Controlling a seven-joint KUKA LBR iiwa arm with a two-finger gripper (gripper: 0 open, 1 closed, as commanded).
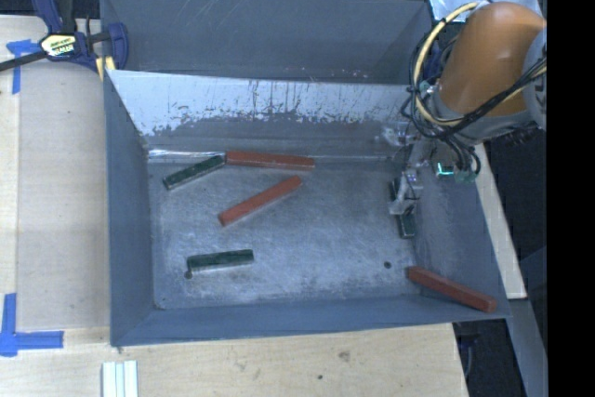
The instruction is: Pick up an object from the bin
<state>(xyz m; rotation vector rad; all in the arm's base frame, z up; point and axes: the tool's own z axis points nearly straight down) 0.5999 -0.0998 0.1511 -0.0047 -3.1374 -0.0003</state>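
Observation:
My gripper (405, 200) hangs at the right side of the bin, close to the right wall and just above the floor. A short dark green piece (407, 225) shows at its lower end; I cannot tell whether it is held or lies on the floor. The nearest loose thing is a red flat bar (451, 288), lying slanted in the front right corner below the gripper. Another red bar (261, 201) lies slanted in the middle of the floor, well to the gripper's left.
A third red bar (270, 160) lies along the back wall, with a dark green bar (193, 170) to its left. Another green bar (219, 261) lies at the front left. The arm with its orange cover and cables stands over the right rim.

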